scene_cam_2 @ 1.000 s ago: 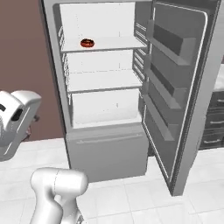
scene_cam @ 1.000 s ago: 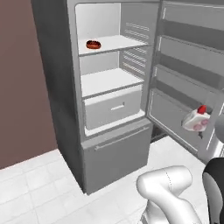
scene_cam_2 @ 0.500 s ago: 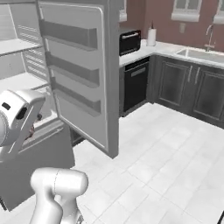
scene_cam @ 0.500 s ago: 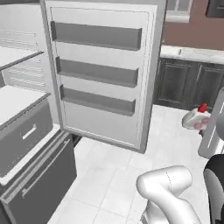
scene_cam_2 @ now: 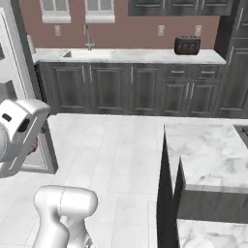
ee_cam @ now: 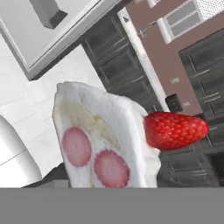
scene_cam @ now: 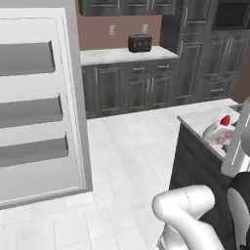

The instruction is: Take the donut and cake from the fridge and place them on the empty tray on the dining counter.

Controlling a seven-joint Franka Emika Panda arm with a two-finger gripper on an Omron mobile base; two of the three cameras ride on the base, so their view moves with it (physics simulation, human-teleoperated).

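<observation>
My gripper (scene_cam: 226,138) is shut on the cake (scene_cam: 218,131), a white wedge with a red strawberry on top. It hangs at the right of the left base view, over the near end of the marble dining counter (scene_cam: 194,119). In the hand view the cake (ee_cam: 103,140) sits close up, hiding the fingertips. The fridge's open door (scene_cam: 39,112), with its inner racks, stands at the left. The counter top (scene_cam_2: 208,155) also lies at the right in the right base view. The donut and the empty tray are out of view.
Dark grey cabinets run along the back wall under a white-topped counter with a toaster (scene_cam: 139,43) and a sink (scene_cam_2: 87,51). White tiled floor (scene_cam: 132,156) lies between the fridge door and the dining counter. A dark patch (scene_cam_2: 240,129) sits at the counter's right edge.
The base has turned, so both base views have swung from the fridge's inside and door to the kitchen wall and dining counter. The cake has stayed in my gripper.
</observation>
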